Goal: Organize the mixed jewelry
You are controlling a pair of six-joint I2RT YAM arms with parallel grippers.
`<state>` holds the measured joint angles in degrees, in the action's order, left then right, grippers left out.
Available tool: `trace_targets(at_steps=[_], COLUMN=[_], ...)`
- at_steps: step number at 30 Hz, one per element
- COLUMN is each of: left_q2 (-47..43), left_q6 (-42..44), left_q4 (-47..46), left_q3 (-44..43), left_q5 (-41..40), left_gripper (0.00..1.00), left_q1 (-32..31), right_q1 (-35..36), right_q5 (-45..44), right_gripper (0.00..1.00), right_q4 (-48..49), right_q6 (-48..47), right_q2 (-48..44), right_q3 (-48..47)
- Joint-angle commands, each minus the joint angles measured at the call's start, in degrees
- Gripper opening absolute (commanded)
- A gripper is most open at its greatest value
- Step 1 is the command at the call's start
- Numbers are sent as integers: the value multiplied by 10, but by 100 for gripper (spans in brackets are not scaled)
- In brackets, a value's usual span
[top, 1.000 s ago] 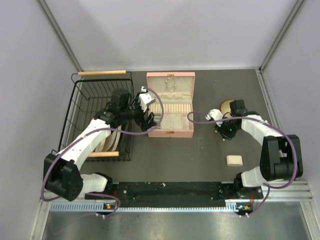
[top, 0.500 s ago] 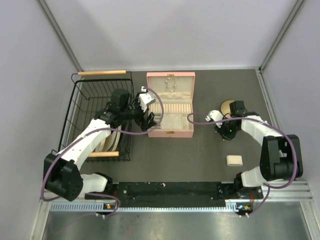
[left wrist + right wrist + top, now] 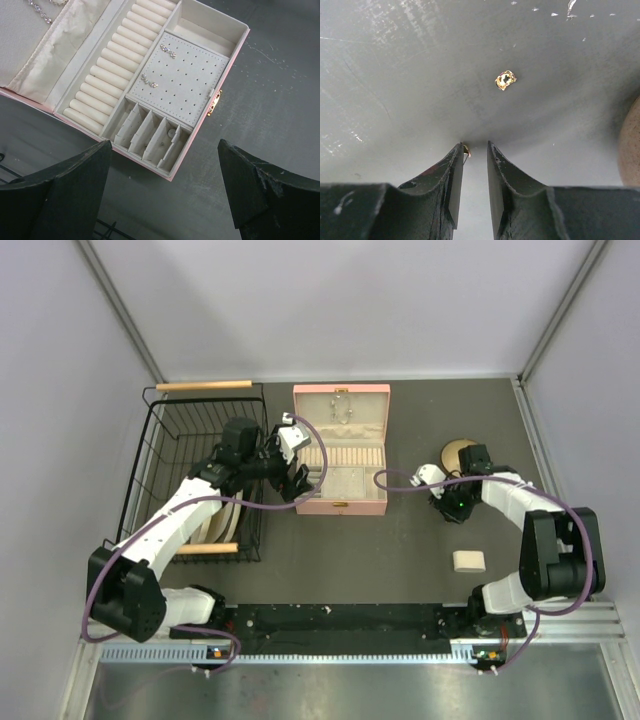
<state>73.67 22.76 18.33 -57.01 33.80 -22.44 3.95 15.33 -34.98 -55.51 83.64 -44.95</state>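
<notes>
My right gripper (image 3: pixel 475 146) has edged down and narrowed to a slit, gold speck (image 3: pixel 465 149) at one fingertip, gold stud (image 3: pixel 505 80) beyond on the table (image 3: pixel 395 75); my left gripper (image 3: pixel 164 145) gapes empty above the pink box (image 3: pixel 197 100).

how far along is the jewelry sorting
Done: pink box lies open, with sparkly studs on its pad. In hand: right gripper is down at the table, jaws narrow around a tiny gold bit, not clearly gripped. To do: another gold piece lies loose on the table; left gripper hangs open over the box.
</notes>
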Motion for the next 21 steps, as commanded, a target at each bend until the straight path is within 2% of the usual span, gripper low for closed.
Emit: trace_targets(at_steps=[1,8,15,21], left_q2=[0,-1,1,8], left_q6=[11,11,13,4], left_q4=[-6,-5,-3,-5], left_q3=[-14,-15,-15,-14], left_q5=[7,6,5,12], left_gripper=[92,92,92,91], left_q1=[-2,-2,-2,-2], right_q1=[-4,-4,-4,-3], right_q5=[19,20,12,23], right_gripper=[25,18,5,0], right_q4=[8,8,4,-26], right_q6=[-8,-7,-5,13], right_q2=[6,14,13,0], right_q3=[-6,-13,-19,-47])
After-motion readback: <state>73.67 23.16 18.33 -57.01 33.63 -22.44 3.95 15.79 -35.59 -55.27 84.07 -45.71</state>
